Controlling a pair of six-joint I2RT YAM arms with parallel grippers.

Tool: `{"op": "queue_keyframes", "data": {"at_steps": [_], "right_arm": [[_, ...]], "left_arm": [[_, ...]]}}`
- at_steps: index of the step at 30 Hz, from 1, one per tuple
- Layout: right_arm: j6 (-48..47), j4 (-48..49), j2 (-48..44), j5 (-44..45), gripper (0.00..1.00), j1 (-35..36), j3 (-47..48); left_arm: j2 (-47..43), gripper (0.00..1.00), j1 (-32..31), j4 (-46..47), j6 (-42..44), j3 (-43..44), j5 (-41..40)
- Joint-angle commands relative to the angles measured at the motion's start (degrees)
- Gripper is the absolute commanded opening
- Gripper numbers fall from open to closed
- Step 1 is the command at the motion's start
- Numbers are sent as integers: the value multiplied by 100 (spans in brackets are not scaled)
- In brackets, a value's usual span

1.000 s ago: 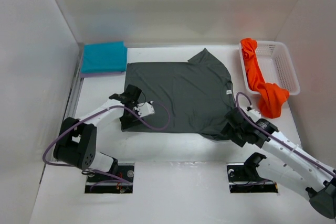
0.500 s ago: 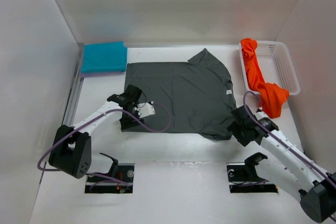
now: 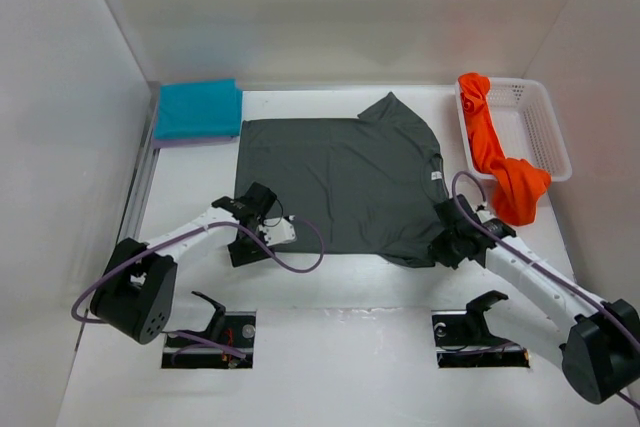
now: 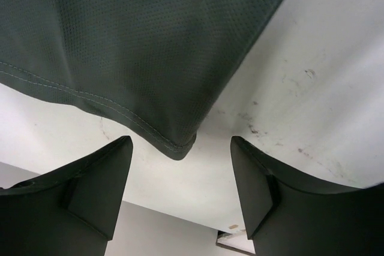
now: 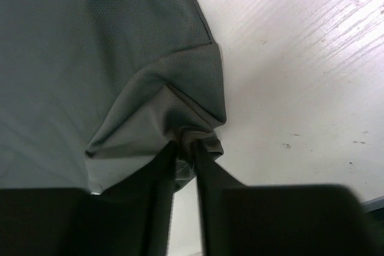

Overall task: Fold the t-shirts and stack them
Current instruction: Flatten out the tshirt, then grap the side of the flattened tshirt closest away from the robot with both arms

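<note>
no readable text anywhere, small white tag (image 3: 437, 176) on the dark grey t-shirt (image 3: 340, 182), too small to read

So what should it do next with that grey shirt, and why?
Probably lower and close the left fingers on the grey shirt's near-left corner. They stand open with that corner showing between them, not gripped, while the right fingers are pinched on the near-right corner. With both corners held, the fold could likely begin.

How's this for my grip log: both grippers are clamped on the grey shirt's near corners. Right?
Not quite. Only the right gripper is clamped on the grey shirt. The left gripper is open at its corner and grips nothing, as the left wrist view shows.
</note>
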Motion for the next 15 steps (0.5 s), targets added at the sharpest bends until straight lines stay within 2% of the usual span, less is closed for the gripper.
{"op": "queue_keyframes", "data": {"at_steps": [1,4,11,15], "right_arm": [[138,285,-70,-82,20,3,-68],[67,285,-202,-99,12,-50,-121],[-240,267,-299,-56,0,-111,10],[-661,233,-299,102,0,-234,440]], "left_arm": [[76,64,10,284,-97,-67,-57],[155,59,10,468,-80,-119,-57],[533,13,10,644,-212,-32,-57],[542,4,142,636,-273,214,-57]]}}
